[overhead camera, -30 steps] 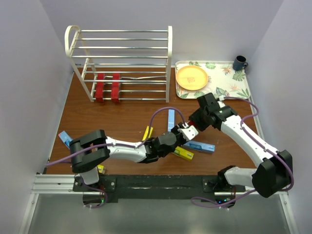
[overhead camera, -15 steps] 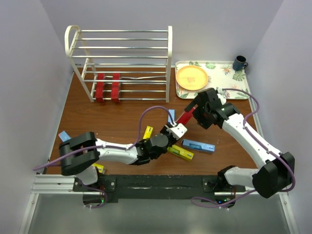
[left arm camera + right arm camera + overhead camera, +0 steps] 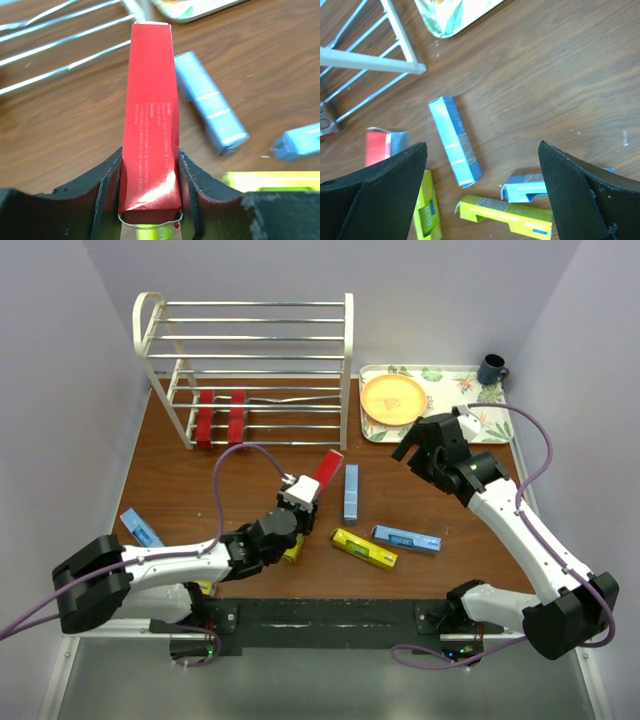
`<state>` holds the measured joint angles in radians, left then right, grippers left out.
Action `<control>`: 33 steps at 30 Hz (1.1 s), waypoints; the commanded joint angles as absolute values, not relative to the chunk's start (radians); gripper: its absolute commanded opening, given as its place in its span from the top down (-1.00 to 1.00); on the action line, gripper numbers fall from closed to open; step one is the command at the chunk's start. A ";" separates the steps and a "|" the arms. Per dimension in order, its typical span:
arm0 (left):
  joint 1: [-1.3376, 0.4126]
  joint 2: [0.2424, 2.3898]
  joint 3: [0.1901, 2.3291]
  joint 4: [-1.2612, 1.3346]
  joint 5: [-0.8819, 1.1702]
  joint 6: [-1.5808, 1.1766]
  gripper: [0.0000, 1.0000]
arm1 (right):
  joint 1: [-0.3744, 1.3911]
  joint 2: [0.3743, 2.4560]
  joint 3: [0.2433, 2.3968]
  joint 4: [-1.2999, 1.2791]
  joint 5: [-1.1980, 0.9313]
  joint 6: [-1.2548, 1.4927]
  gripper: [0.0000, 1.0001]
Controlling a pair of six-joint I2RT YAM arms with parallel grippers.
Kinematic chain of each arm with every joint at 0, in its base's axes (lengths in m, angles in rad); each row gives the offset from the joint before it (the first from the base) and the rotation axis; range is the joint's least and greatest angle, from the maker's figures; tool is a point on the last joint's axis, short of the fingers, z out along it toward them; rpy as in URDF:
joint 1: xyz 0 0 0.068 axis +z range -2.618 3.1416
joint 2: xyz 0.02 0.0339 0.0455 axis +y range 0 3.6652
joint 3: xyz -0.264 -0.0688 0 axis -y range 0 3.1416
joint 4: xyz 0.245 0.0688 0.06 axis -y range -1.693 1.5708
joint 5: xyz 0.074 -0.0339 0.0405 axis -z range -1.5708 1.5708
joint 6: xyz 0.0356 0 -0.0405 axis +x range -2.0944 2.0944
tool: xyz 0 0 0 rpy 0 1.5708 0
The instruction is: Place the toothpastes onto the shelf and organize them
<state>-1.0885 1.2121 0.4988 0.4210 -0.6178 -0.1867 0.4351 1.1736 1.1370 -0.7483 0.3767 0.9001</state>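
A red cardboard carton (image 3: pixel 150 100) is clamped between the left fingers (image 3: pixel 107 182). The right fingers (image 3: pixel 385 180) are spread wide, empty, above the wooden counter (image 3: pixel 545 75).

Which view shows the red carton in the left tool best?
The left wrist view: the red carton fills it, clamped in the left tool. The top view shows it small; the right wrist view, only a part.

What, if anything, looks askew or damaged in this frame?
Nothing is spilled. One yellow carton on the table has an end flap that looks open or torn. A light blue carton lies alone near the table's left edge, apart from the other loose ones.
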 commanded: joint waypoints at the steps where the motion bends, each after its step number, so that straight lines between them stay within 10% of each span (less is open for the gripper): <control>1: -0.994 1.158 0.472 0.425 -0.649 -0.264 0.51 | 0.422 1.137 1.141 -0.742 0.475 0.824 -0.96; 33: -0.624 1.927 1.045 0.911 -0.491 -0.158 0.33 | 0.406 0.847 0.980 -0.811 0.572 0.623 -0.97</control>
